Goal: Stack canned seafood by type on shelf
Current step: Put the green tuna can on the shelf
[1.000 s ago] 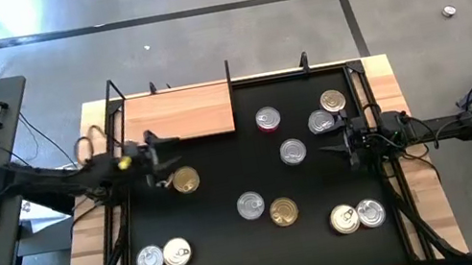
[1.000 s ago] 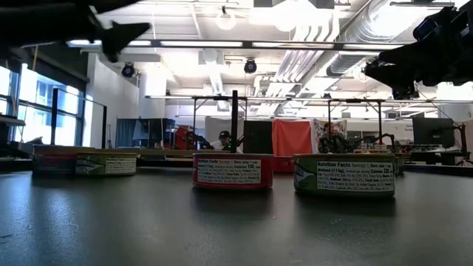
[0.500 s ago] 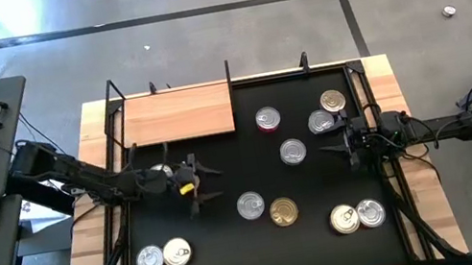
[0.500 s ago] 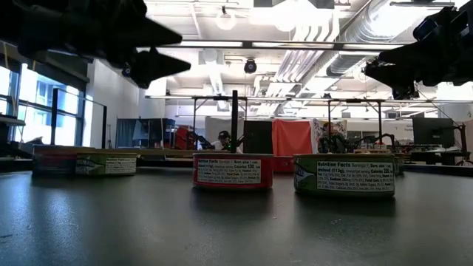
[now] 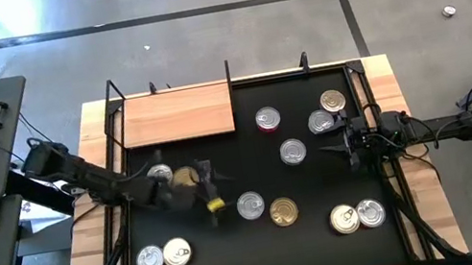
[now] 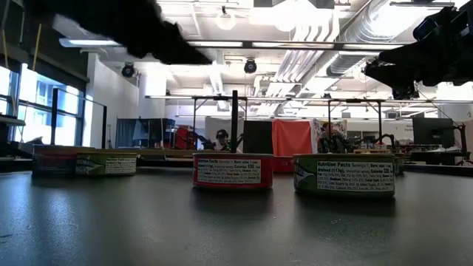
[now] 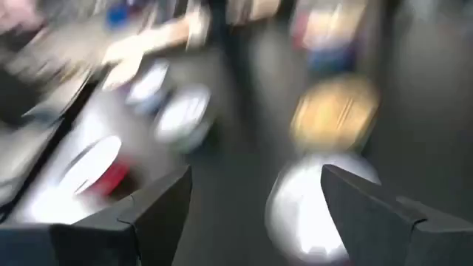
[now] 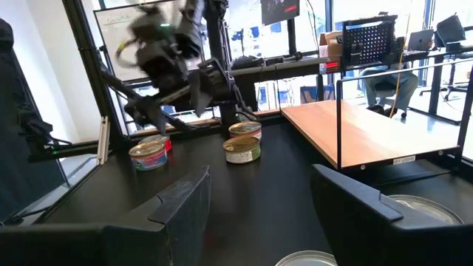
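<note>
Left gripper (image 5: 211, 193) open, empty, mid-frame; silver can (image 5: 250, 206) sits just lower right of it. Right gripper (image 5: 328, 148) parked at right edge, open.

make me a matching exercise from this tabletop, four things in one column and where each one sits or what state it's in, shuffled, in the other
Things:
1. shelf
2. left gripper
3. right gripper
4. red-sided can

Places or states:
A. waiting at the mat's right edge, fingers open
B. bare wooden board at the far left of the mat
C. standing just right of the board's right end
D. fingers open above the cans in the left middle of the mat

Pairs: 1-B, 2-D, 3-A, 4-C
</note>
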Tool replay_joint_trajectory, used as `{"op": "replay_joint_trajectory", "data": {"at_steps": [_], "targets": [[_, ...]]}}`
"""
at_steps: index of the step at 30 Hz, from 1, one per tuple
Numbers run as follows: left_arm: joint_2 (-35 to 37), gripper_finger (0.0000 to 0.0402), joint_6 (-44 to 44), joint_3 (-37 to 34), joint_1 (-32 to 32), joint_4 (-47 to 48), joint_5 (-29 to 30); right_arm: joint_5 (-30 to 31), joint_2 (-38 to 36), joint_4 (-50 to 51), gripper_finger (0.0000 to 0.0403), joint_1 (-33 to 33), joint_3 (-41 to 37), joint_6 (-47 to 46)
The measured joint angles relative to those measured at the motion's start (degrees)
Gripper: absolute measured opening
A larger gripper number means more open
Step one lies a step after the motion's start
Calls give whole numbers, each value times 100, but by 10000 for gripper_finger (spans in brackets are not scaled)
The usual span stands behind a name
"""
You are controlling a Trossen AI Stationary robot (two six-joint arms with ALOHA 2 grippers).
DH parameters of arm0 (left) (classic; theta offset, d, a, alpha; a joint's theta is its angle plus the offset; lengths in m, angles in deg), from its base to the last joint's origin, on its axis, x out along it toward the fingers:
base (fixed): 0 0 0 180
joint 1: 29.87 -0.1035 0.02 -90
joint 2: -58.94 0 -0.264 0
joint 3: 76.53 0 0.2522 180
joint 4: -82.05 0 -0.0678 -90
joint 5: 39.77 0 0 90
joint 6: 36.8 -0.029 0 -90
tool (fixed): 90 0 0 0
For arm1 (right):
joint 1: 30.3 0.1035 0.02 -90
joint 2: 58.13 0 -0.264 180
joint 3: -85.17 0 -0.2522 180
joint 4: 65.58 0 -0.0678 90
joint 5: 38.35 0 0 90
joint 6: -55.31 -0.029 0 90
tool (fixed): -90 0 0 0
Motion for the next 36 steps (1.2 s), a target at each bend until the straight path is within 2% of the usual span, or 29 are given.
{"op": "replay_joint_trajectory", "data": {"at_steps": [3, 6, 9, 12, 15, 19, 22, 28, 32, 36], "targets": [[-66, 291, 598, 846, 267, 2448, 820, 0, 1, 1, 224, -2, 0, 2], [-94, 291, 1704, 1335, 541, 4203, 1025, 0, 2, 0, 224, -2, 0, 1], [-66, 291, 2779, 1421, 876, 5329, 1019, 0, 2, 0, 224, 0, 0, 1], [-64, 291, 3537, 1220, 1218, 5806, 1219, 0, 0, 0, 224, 0, 0, 0], [-62, 291, 3968, 794, 1475, 5702, 1413, 0, 1, 0, 224, -2, 0, 0], [-62, 289, 4343, 70, 1522, 5100, 1521, 0, 1, 0, 224, 0, 1, 2], [-62, 284, 4414, -492, 1333, 4327, 1522, 0, 0, 0, 224, 0, 0, 2], [-52, 267, 3994, -1304, 751, 2505, 1193, 0, 1, 0, 224, -1, 0, 1], [-43, 234, 3679, -1464, 475, 2142, 1223, 0, 2, 0, 224, -2, 0, 0], [-44, 174, 3267, -1464, 327, 2061, 1220, 0, 2, 2, 224, 0, 0, 0]]}}
